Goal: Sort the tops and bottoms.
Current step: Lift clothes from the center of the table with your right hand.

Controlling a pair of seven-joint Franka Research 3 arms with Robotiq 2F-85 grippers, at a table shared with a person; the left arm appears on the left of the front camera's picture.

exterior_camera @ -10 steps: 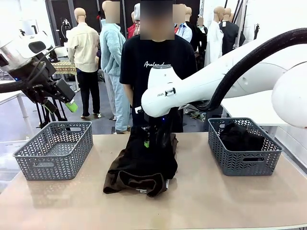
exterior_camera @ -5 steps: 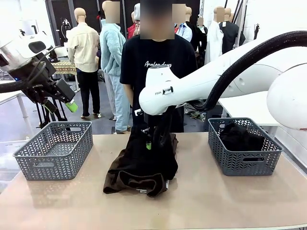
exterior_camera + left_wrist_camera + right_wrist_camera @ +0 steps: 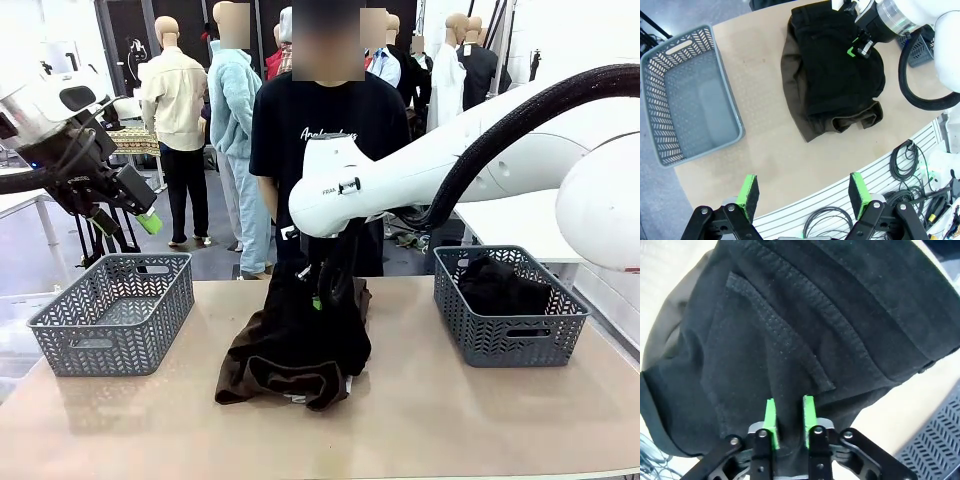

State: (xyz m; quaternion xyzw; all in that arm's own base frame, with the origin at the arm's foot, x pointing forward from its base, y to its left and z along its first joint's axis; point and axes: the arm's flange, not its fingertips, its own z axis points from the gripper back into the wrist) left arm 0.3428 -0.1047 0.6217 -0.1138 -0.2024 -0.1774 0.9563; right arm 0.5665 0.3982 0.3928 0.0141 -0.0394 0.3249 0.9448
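**Right gripper pinches the black garment at mid-table, ready to lift**

The step in hand looks like the pick of 1 of the 2 bottoms. The right gripper [image 3: 789,415] is down on the black garment [image 3: 300,330], which lies on top of the dark brown garment [image 3: 790,95] in a heap at the middle of the table [image 3: 450,420], between the 2 baskets. In the right wrist view its green pads [image 3: 771,415] stand close together with a fold of black cloth caught between them, beside a stitched seam, so the jaws appear clamped on that garment.

The right arm reaches in across the middle, wrist pointing straight down over the far part of the heap, just in front of the person [image 3: 300,130] standing at the far edge.

The left gripper [image 3: 804,192] hangs high above the table's left side, fingers wide apart and holding nothing.

The right basket [image 3: 500,345] already holds a dark piece of clothing [image 3: 500,285]; the left basket [image 3: 60,345] has nothing in it.

Next, by my judgement, comes a clean lift that peels the black cloth off the brown without dragging both, then a carry to the right basket.
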